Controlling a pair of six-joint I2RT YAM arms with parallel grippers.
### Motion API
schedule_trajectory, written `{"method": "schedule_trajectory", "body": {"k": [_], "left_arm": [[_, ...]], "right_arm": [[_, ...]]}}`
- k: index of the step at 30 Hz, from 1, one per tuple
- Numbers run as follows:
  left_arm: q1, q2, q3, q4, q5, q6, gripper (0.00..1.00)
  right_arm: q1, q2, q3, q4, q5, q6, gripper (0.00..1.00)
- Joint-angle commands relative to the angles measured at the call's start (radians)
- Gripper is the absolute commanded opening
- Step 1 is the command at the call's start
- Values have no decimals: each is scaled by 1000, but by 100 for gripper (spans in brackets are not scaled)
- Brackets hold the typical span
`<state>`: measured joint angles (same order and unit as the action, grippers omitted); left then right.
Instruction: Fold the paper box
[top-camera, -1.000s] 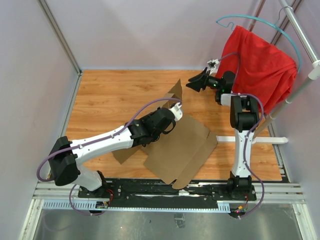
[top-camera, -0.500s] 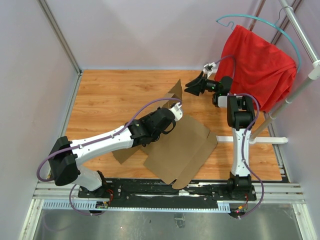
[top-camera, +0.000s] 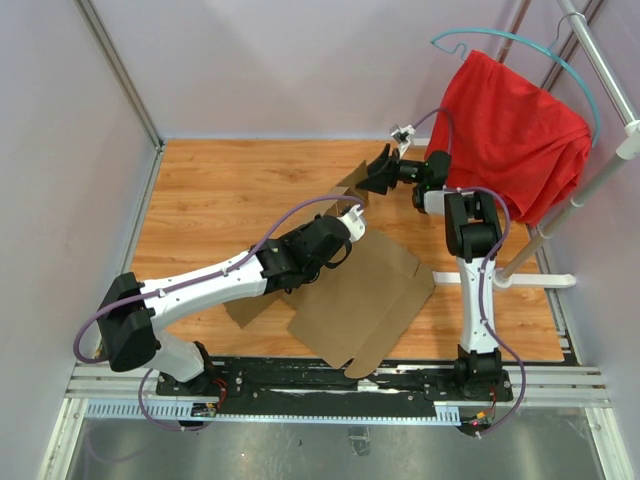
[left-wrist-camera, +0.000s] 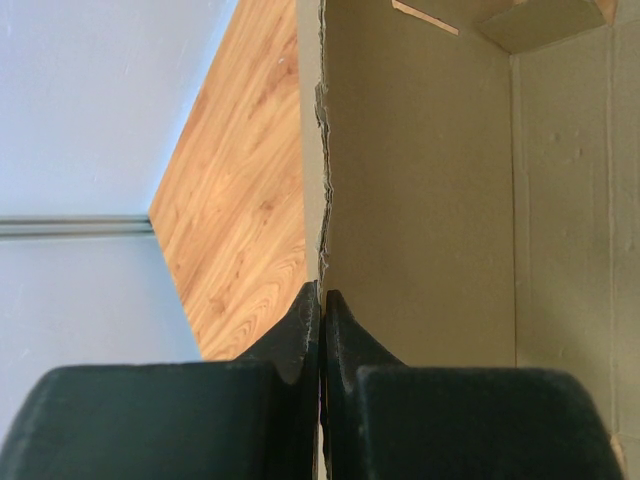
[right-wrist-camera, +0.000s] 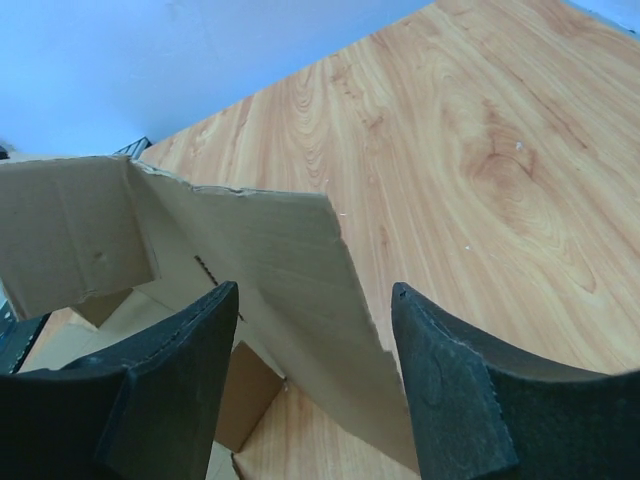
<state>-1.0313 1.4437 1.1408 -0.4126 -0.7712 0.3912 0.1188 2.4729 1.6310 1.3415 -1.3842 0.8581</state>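
The paper box (top-camera: 360, 290) is a brown cardboard sheet lying partly unfolded at the table's middle, with one flap (top-camera: 353, 182) raised upright at its far end. My left gripper (top-camera: 350, 222) is shut on the edge of the upright wall, which shows in the left wrist view (left-wrist-camera: 420, 200) running up from the pinched fingertips (left-wrist-camera: 322, 300). My right gripper (top-camera: 379, 175) is open just right of the raised flap. In the right wrist view the flap (right-wrist-camera: 270, 250) stands between and beyond its open fingers (right-wrist-camera: 316, 290), not touching them.
A red cloth (top-camera: 520, 130) hangs on a teal hanger (top-camera: 500, 42) from a rack at the back right. White walls close the left and back of the wooden table (top-camera: 230, 190). A metal rail (top-camera: 330, 385) runs along the near edge.
My right gripper has moved left from beside the red cloth to the raised flap. The left arm and the box have stayed put.
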Motion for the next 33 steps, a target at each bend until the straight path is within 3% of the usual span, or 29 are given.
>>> {"method": "schedule_trajectory", "body": {"k": [1, 8, 14, 28, 33], "left_arm": [[-14, 27, 29, -30, 44, -32, 0], [-15, 47, 58, -70, 67, -55, 0], [-20, 61, 51, -104, 79, -62, 0], [-40, 108, 65, -129, 64, -86, 0], [-41, 139, 78, -135, 21, -101, 0]], "right_arm": [[11, -13, -36, 206, -64, 161, 62], [13, -164, -319, 204, -44, 26, 62], [14, -246, -454, 204, 10, -25, 57], [42, -377, -663, 190, 41, -120, 59], [42, -417, -615, -151, 101, -352, 58]]}}
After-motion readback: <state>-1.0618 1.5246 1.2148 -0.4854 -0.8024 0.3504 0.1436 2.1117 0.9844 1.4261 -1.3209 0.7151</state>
